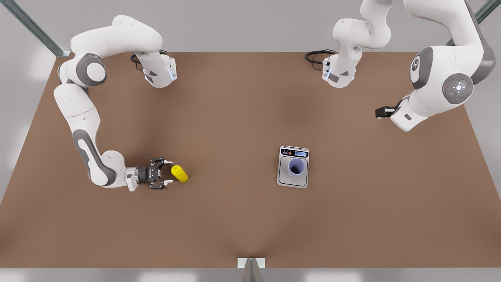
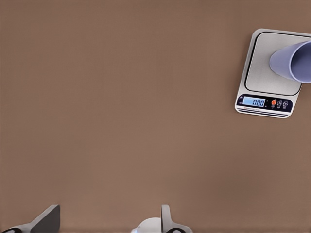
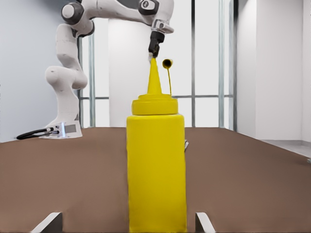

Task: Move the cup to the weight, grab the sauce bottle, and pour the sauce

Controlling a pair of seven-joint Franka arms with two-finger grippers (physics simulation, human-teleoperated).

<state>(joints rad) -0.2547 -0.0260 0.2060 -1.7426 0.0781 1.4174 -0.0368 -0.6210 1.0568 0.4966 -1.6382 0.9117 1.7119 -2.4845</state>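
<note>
Now the cup (image 1: 296, 167) is seen standing upright on the plate of the weight (image 1: 283, 178), a little right of the table (image 1: 235, 227) centre in the front view, the blue display at the scale's twelve o'clock edge. Over at nine o'clock from it, well apart, the sauce bottle (image 1: 179, 174) stands upright between the fingers of the right gripper (image 1: 166, 174), which are spread wide on either side of the bottle (image 3: 156, 170) and not closed on it. The left gripper (image 2: 107, 221) is held high near two o'clock of the scale (image 2: 252, 63), fingers (image 2: 46, 221) parted and holding nothing; the cup (image 2: 294, 62) is caught at the edge of its wrist view.
</note>
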